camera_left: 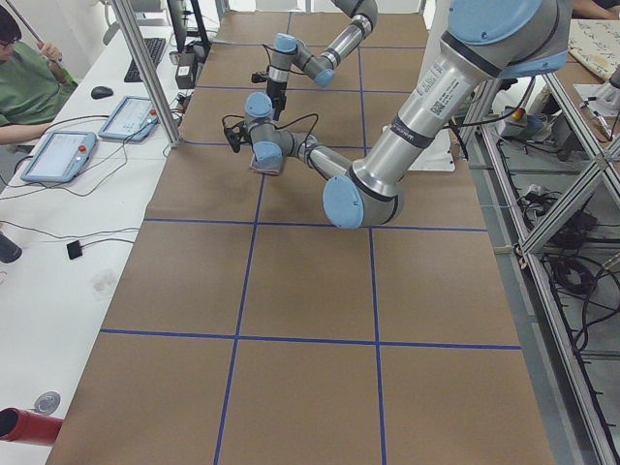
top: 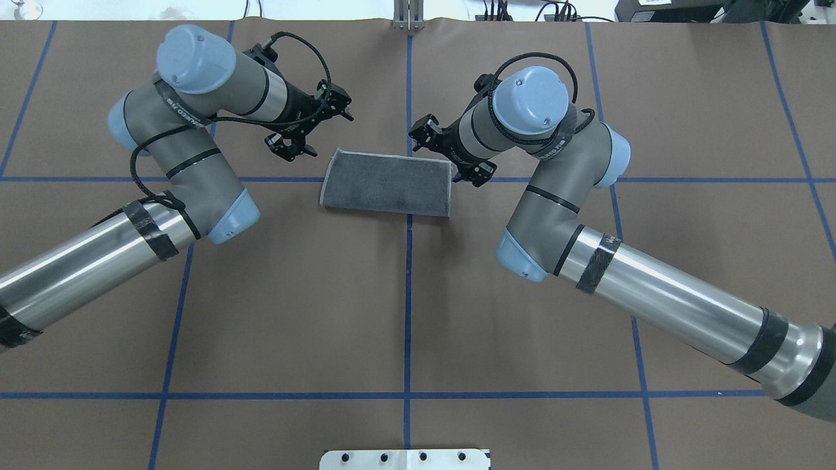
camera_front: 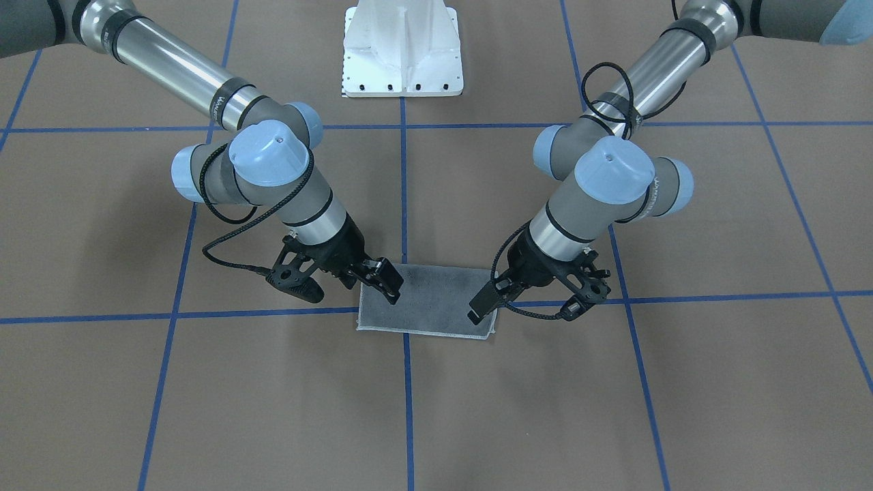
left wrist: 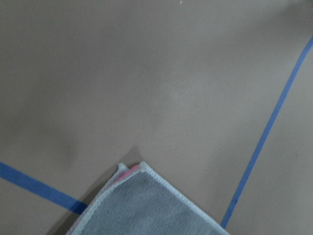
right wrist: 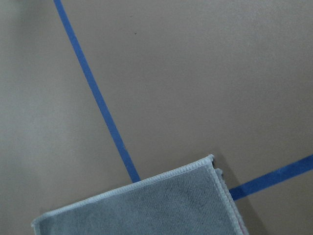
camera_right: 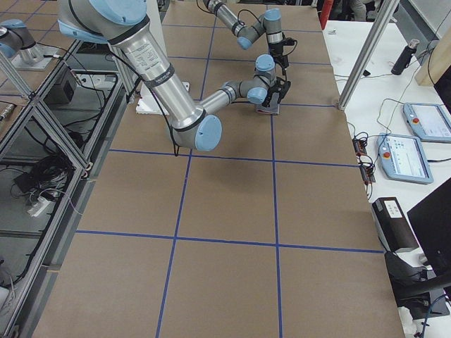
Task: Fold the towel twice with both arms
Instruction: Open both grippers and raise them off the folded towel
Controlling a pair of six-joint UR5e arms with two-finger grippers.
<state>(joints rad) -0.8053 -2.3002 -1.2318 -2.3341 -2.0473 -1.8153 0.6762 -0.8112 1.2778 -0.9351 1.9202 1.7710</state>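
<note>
A corner of the small terry towel [left wrist: 146, 205] is seen closest in the left wrist view. Its grey nap is edged by a thin, light-grey stitched hem, and a sliver of bright pink is exposed between the layers at the tip. The cloth is folded into a flat rectangle with the grey face up, and it lies between the two sets of jaws on the matt brown paper table cover [camera_front: 273, 409], across a cross of blue tape lines [camera_front: 407, 409].

The black two-finger right gripper [camera_front: 383, 281] is held over one short end of the towel and the matching left gripper [camera_front: 485, 300] over the other. Both sets of jaws are seen parted, with nothing held between them. The fingertips do not touch the cloth.

Behind the jaws, smooth silver-grey tubes, rounded light blue joint caps and looped black cables make up the right arm [camera_front: 273, 170] and the left arm [camera_front: 614, 177]. A white ribbed pedestal base [camera_front: 402, 48] stands well beyond both grippers.
</note>
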